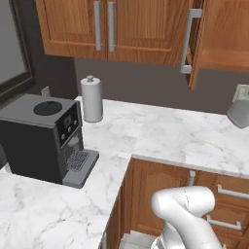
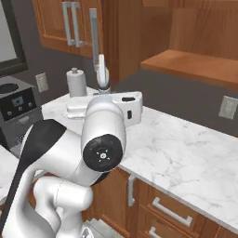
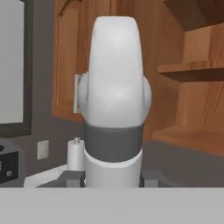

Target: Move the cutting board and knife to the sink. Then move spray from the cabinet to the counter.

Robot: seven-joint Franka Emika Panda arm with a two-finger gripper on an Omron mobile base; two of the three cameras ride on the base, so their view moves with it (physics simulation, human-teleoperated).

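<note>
My gripper (image 3: 113,177) is shut on the spray (image 3: 114,87), a pale grey-white bottle that stands upright between the two fingers (image 3: 74,178) and looms large in the hand view. From the right base view the spray (image 2: 101,74) hangs above the back of the white marble counter (image 2: 186,153), level with my gripper (image 2: 100,90), close to the paper-towel roll. The reddish-brown cabinet (image 2: 190,65) is open, showing bare wooden shelves (image 3: 192,72); its door (image 1: 194,44) swings out over the counter (image 1: 160,131). The cutting board, knife and sink are out of view.
A white paper-towel roll (image 1: 91,99) stands at the back of the counter. A dark coffee machine (image 1: 46,136) sits at the left corner. A wall outlet (image 2: 228,107) is on the grey backsplash. Wooden drawers (image 2: 172,214) run under the counter.
</note>
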